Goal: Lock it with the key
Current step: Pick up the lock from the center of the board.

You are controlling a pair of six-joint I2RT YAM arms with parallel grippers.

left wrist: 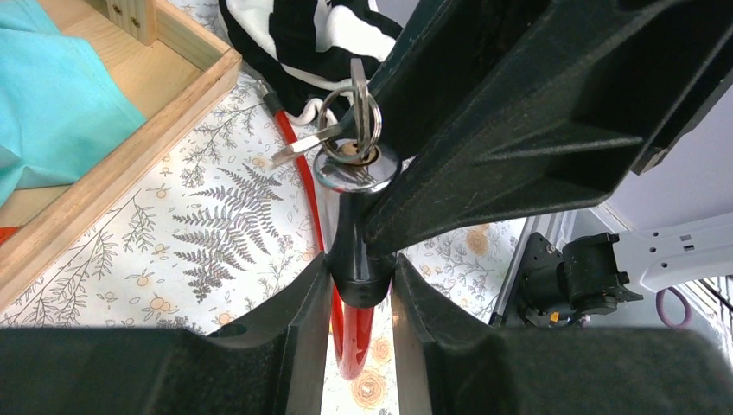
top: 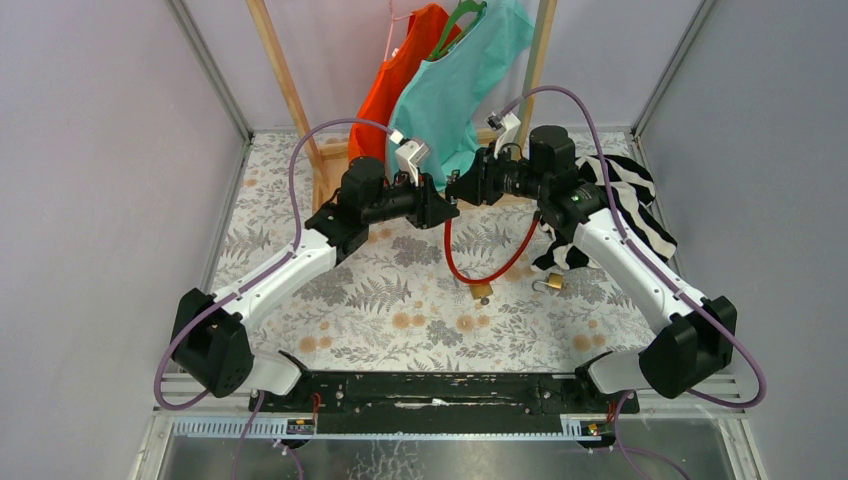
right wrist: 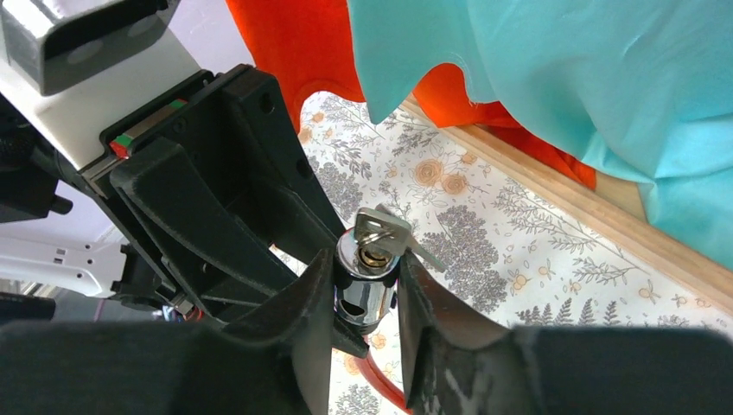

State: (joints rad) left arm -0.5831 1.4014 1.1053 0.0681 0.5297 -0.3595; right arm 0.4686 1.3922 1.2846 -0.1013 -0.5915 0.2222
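A red cable lock (top: 480, 268) hangs in a loop between my two grippers above the table. My left gripper (left wrist: 359, 278) is shut on the lock's black neck (left wrist: 356, 251), just below the chrome cylinder (left wrist: 354, 169). A silver key (left wrist: 360, 91) on a ring with a spare key sits in the cylinder's keyhole. My right gripper (right wrist: 367, 275) is closed around the chrome cylinder (right wrist: 363, 294), with the key (right wrist: 380, 226) sticking out past its fingertips. In the top view the left gripper (top: 438, 205) and the right gripper (top: 463, 188) meet nose to nose.
A small brass padlock (top: 553, 284) and a brass piece (top: 481, 292) lie on the floral cloth. A striped cloth (top: 632, 200) lies at the right. A wooden rack (top: 322, 165) with orange (top: 395, 80) and teal (top: 465, 70) garments stands behind.
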